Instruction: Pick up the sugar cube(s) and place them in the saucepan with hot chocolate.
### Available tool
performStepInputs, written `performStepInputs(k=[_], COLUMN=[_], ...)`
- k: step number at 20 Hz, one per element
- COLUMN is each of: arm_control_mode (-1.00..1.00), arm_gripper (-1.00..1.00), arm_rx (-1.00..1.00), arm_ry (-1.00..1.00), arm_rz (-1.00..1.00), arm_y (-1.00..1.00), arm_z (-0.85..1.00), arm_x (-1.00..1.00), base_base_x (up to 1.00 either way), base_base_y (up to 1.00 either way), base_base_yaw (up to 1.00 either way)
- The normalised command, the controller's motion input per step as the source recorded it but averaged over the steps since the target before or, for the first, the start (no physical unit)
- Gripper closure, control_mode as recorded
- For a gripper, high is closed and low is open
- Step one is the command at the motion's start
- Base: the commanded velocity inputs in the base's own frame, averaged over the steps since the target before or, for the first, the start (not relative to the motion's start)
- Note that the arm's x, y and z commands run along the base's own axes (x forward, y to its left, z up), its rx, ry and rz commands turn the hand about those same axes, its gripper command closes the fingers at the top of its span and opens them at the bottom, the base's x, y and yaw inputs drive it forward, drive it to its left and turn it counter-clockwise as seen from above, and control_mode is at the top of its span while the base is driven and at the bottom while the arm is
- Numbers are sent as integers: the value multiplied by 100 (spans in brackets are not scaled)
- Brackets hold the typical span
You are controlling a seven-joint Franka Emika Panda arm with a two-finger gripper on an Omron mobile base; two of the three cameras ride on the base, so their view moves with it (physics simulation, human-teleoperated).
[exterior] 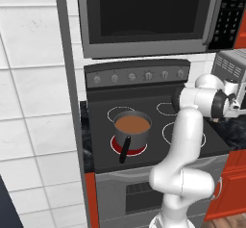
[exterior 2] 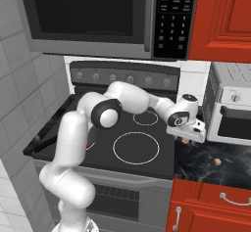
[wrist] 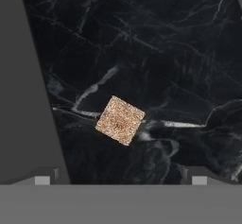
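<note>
- Gripper point(wrist: 121, 179): jaws spread wide, nothing between them; the two fingertips point(wrist: 42, 179) sit far apart at the bottom of the hand view, clear of the cube on both sides.
- Gripper in the right base view point(exterior 2: 192, 134): pointed down over the black marble counter point(exterior 2: 215, 150), just right of the stove's edge and left of the toaster oven point(exterior 2: 230, 109).
- Sugar cube point(wrist: 120, 120): directly below the hand, lying flat on the counter, turned corner-on to the jaw line. Speckled tan surface. Not touched by either finger.
- A second sugar cube point(exterior 2: 217, 162) lies further along the counter, nearer its front edge, apart from the gripper.
- Stove point(exterior: 144, 109): black glass top, left of the counter strip.
- Saucepan point(exterior: 132, 128): on the stove's front-left burner, which glows red; well apart from the gripper. Black handle point(exterior: 125, 149) points toward the stove's front.
- Hot chocolate point(exterior: 132, 123): fills the saucepan, flat reddish-brown surface.
- Microwave point(exterior: 149, 15) hangs above the stove.
</note>
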Motion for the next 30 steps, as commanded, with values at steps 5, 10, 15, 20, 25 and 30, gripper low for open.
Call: performStepInputs(k=[5,10,15,20,25,30], arm_control_mode=[-100,-100,-100,-100,-100,-100], arm_gripper=[-100,-100,-100,-100,-100,-100], arm_rx=[0,0,0,0,0,0], arm_ry=[0,0,0,0,0,0], arm_rz=[0,0,0,0,0,0], arm_y=[0,0,-1,-10,-4,0], arm_z=[-1,-10,-20,-22,-11,-4], arm_x=[21,22,5,0,2,5], base_base_x=[0,0,0,0,0,0], base_base_y=[0,0,0,0,0,0], base_base_yaw=[0,0,0,0,0,0])
